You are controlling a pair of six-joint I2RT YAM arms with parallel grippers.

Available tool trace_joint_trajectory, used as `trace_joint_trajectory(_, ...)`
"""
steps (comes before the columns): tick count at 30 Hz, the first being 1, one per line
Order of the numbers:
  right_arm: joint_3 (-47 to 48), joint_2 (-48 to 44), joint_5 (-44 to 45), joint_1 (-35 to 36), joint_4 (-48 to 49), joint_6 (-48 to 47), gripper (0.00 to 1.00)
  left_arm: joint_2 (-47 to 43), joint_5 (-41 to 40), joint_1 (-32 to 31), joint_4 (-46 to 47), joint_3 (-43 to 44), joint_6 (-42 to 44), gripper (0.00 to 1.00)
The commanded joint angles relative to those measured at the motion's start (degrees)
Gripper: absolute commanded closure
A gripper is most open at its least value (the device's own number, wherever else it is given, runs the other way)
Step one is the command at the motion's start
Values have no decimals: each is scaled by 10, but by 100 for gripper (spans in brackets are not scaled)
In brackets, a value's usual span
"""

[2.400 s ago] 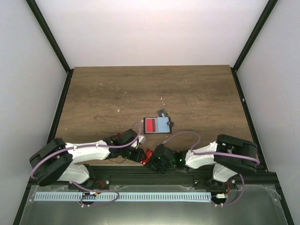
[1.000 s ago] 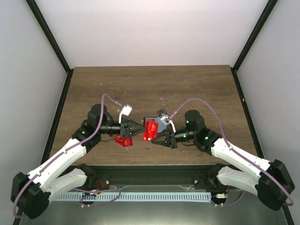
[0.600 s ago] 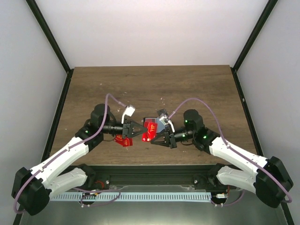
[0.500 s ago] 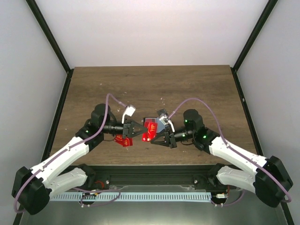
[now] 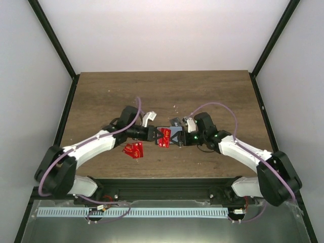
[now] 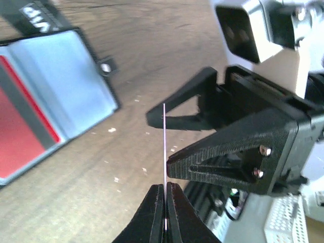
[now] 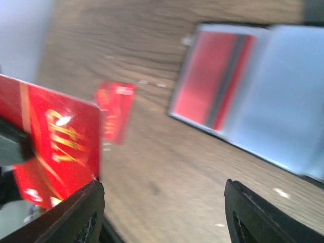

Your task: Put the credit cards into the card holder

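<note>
So the left gripper (image 6: 165, 190) is pinching one red card (image 7: 55, 147) with gold lettering, jaws clamped tight on its edge, holding it up off the table (image 5: 212, 96). The right gripper (image 7: 162, 192) is facing it from the other side with jaws spread wide, not gripping anything. The card holder (image 6: 76, 76) is lying open on the wood right by them, pale blue inside, with red and dark grey pockets on one side. A dark grey card (image 6: 43, 12) is lying just beside the holder. Loose red cards (image 5: 134, 150) are lying near the left arm.
</note>
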Motion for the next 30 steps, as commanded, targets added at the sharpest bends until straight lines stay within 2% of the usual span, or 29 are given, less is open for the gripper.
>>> trace_joint_trajectory(1,29,37,154,-3,-72,1,32,73,-39,9,-54,60,26,96)
trace_joint_trajectory(3,40,51,181,-3,-80,2,30,101,-54,20,-61,75,26,96)
trace_joint_trajectory(8,65,74,244,-3,-90,3,29,190,-25,51,-62,110,30,96)
trace_joint_trajectory(15,87,133,297,-3,-89,5,41,289,17,65,-96,170,62,96)
trace_joint_trajectory(30,80,203,281,-5,-47,10,51,322,27,66,-108,187,66,96)
